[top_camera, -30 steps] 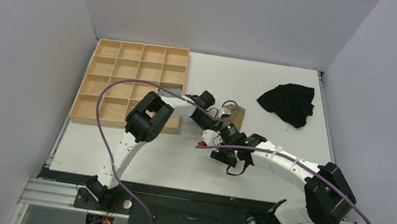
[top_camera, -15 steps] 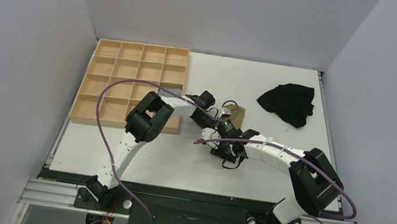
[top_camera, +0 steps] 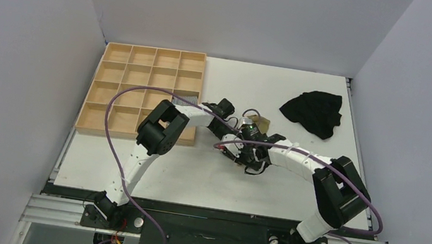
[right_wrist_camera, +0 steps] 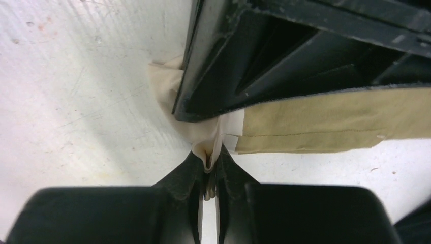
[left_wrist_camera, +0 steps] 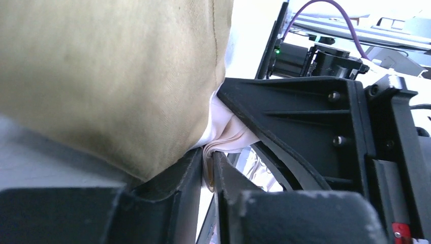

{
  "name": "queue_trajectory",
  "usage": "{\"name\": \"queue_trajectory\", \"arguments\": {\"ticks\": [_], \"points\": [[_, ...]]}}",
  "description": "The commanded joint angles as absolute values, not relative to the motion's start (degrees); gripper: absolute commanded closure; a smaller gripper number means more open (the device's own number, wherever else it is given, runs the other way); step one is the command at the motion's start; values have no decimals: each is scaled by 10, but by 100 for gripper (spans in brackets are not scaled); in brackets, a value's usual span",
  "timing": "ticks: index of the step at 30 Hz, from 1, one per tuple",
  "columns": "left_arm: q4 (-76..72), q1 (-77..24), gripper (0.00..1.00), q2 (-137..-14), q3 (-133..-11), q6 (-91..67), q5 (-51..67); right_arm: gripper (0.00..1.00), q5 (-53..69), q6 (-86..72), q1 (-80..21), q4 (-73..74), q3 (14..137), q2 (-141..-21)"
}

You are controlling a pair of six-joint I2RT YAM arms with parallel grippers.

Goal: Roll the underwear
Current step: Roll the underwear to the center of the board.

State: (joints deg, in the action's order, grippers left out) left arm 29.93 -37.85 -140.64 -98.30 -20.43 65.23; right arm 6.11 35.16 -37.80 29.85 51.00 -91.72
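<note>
Left wrist: left gripper, jaws clamped on the cream edge of the underwear; the olive-khaki body bulges above the fingers.

Right wrist: right gripper, jaws pinched on a cream fold of the same garment, low over the white table.

Top external: underwear mid-table, between both grippers. Wooden compartment tray to the left, holding a striped cloth roll. Black garment to the right, well apart.

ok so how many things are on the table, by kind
underwear: 1
black garment: 1
striped cloth roll: 1
wooden tray: 1
total: 4
</note>
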Motion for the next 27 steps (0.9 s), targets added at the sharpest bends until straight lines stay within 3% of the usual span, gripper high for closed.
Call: {"name": "queue_trajectory", "arguments": {"ticks": [1, 14, 27], "points": [[306, -370, 82, -1419, -1000, -182, 617, 100, 124, 346, -365, 341, 534, -919], [321, -339, 52, -1383, -1009, -154, 596, 100, 247, 341, -308, 429, 556, -927], [228, -300, 39, -1312, -927, -180, 579, 100, 322, 353, -244, 463, 571, -970]]}}
